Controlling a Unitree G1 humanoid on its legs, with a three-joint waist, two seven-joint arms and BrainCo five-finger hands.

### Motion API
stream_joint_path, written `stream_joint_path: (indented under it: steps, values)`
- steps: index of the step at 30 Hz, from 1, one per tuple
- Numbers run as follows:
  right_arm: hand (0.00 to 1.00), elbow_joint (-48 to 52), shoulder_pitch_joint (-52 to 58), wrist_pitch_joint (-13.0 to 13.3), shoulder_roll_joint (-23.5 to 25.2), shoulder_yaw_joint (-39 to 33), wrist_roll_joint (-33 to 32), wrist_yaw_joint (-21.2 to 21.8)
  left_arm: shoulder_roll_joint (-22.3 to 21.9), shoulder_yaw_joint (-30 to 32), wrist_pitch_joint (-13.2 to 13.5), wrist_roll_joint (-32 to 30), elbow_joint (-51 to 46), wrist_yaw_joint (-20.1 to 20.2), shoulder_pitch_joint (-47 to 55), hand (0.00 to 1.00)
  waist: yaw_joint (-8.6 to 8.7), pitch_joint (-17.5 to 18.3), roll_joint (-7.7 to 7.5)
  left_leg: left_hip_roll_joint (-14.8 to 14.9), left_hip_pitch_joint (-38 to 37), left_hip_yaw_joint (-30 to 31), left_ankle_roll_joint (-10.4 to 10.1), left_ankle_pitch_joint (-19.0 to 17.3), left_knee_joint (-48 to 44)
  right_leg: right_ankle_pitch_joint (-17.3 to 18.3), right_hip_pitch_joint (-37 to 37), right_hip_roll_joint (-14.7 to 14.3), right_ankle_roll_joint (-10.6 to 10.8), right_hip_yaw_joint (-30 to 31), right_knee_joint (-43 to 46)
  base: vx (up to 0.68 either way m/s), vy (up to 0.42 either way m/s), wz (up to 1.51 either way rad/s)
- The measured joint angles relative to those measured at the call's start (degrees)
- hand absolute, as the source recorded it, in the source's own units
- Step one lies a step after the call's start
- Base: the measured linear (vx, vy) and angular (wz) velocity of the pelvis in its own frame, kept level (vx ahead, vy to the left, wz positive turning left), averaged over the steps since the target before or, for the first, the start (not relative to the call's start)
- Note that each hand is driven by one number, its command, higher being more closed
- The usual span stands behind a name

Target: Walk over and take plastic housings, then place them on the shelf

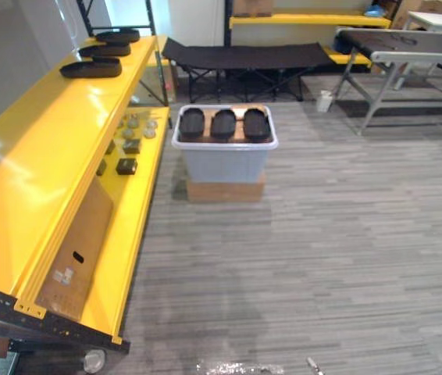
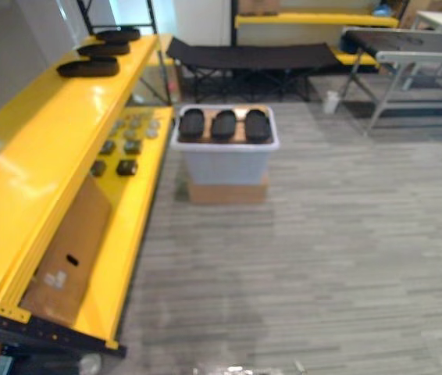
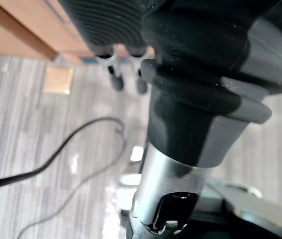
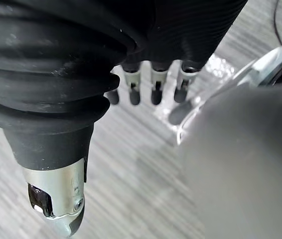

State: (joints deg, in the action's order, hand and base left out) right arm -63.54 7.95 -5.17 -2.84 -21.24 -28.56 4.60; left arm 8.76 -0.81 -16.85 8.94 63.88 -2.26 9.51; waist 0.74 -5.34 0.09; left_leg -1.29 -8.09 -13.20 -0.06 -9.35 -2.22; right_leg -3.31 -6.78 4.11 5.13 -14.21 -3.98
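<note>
Left hand (image 3: 111,30): fingers hang loose and apart over the grey striped floor (image 3: 41,119), with nothing in them. Right hand (image 4: 191,25): fingers (image 4: 153,84) hang straight, side by side, over the same floor, with nothing in them.

Containers:
- 1 pale grey bin (image 1: 225,160) with a white rim stands on a flat cardboard box (image 1: 225,191), well apart from both hands.
- 3 black plastic housings (image 1: 222,123) lie side by side at the top of the bin on a brown surface. They are close together, long sides parallel.

Shelf:
- The yellow shelf (image 1: 57,141) stands just beside the bin, on the left-hand side.
- 3 shelved housings (image 1: 90,68) lie in a row on the far end of its top level, apart from one another.
- The lower level carries several small dark and grey blocks (image 1: 126,165), loosely grouped.
- A cardboard sheet (image 1: 76,254) leans on the lower level, nearer the hands than the blocks.

Writing: the cardboard sheet bears 1 small white label (image 1: 63,275); its print is too small to read.

Beyond the bin are a black folding cot (image 1: 248,55) and, toward the right-hand side, a grey conveyor table (image 1: 408,43) with a white cup (image 1: 325,100) on the floor near its leg.
</note>
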Motion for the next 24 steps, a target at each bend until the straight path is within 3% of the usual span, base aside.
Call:
stream_joint_path:
  steps: [6, 13, 20, 21, 24]
  values:
    - [0.00, -0.03, -0.76, 0.35, 0.44, 0.10, 0.04, -0.98, 0.29, -0.40, 0.84, 0.00, 0.17, -0.02, 0.10, 0.00, -0.03, -0.31, -0.49, -0.14, -0.38, 0.08, -0.25, 0.73, 0.94, 0.08, -0.13, 0.06, 0.06, -0.06, 0.00, -0.07, -0.004, 0.01]
    - [0.00, 0.00, -0.74, 0.32, 0.58, 0.73, 0.06, -1.12, 0.21, -0.55, 0.45, 0.30, 0.17, -1.37, 0.27, 0.00, -0.10, -0.98, -1.34, -0.86, -2.75, 0.43, 0.54, 4.64, 7.10, 1.39, 0.26, 0.28, -0.80, -1.51, 0.32, -0.11, -0.030, 0.05]
    - [0.00, 0.11, -0.39, 0.19, 0.37, 1.73, 0.21, -2.98, 0.33, -0.53, 0.47, 0.33, 0.17, -1.60, 0.45, 0.00, 0.00, -0.97, -1.81, -1.27, -2.90, 0.08, 0.60, 4.56, 6.80, 0.81, -0.42, 0.65, -0.52, -1.51, -0.26, -0.04, -0.005, -0.02]
    - [0.00, 0.10, -0.40, 0.13, 0.28, 1.67, 0.23, -3.58, 0.31, -0.55, 0.48, 0.47, 0.17, -1.61, 0.41, 0.00, 0.00, -1.02, -1.84, -1.34, -2.76, 0.14, 0.92, 4.31, 6.72, 1.25, 0.15, 0.90, -0.38, -1.52, 0.85, 0.00, 0.000, 0.00]
    - [0.00, 0.08, -0.25, 0.41, 0.61, 1.41, -0.01, -4.74, 1.06, -0.54, 0.51, 0.69, 0.15, -1.59, -0.05, 0.00, -0.03, -2.06, -3.03, -1.66, -1.88, 0.39, 2.36, 0.95, 2.40, 7.86, 4.65, 3.73, 1.05, -1.49, 14.03, 0.02, 0.043, 0.07]
